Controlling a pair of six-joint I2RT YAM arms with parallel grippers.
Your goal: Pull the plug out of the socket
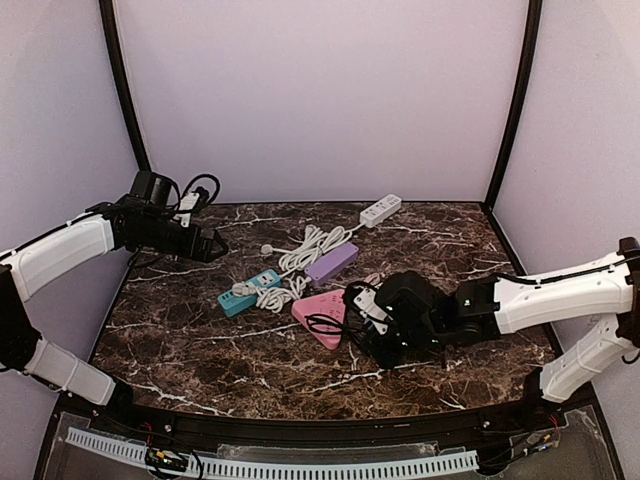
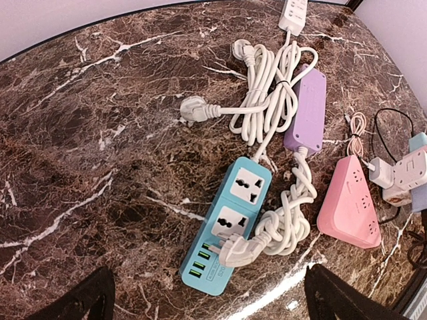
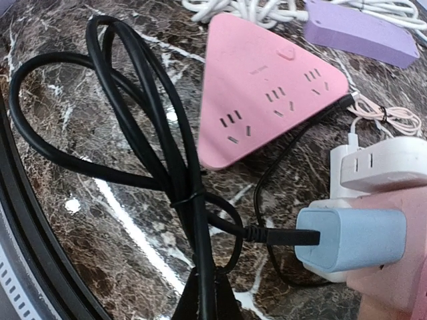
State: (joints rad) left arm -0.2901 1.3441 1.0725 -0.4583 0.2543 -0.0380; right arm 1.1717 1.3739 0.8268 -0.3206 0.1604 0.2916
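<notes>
A light blue plug block sits in a pink socket at the right of the right wrist view. A black connector enters the block's side. Its black cable hangs in tied loops above the marble. My right gripper is shut on that cable bundle just below the tie, left of the block. From above, the right gripper is beside the pink triangular socket. My left gripper hangs open at the back left, above the table, holding nothing.
A teal power strip has a loose white plug resting on it, with a coiled white cord beyond. A purple strip and a white strip lie further back. Purple walls enclose the table.
</notes>
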